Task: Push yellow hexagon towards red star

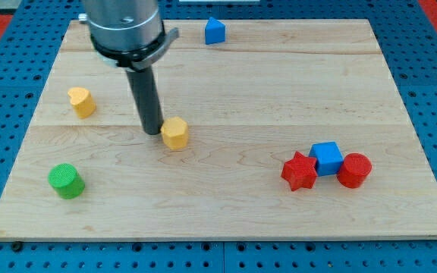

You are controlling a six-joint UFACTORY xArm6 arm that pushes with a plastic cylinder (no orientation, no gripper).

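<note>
Yellow hexagon (174, 133) sits left of the board's centre, with my tip (152, 132) touching or just beside its left face. The rod carries nothing and has no jaws to open or close; it can only shove. Red star (300, 171) lies well apart, towards the bottom right corner of the wooden board (241, 227), touching a blue cube (327, 158), which in turn touches a red cylinder (354, 170).

Risks, as judged:
- Star lies right and somewhat lower than the hexagon. Contact now is on the left face, so a straight push likely runs rightwards and passes above the star.
- Off-centre contact could spin the hexagon and let it slip off the tip.
- Overshoot would knock the star, scattering the cube and cylinder.

Other blocks (second yellow block (82, 101) near left edge, green cylinder (67, 181) bottom left, blue block (215, 31) at top edge) are clear of the path.

Containers: none on the board.
</note>
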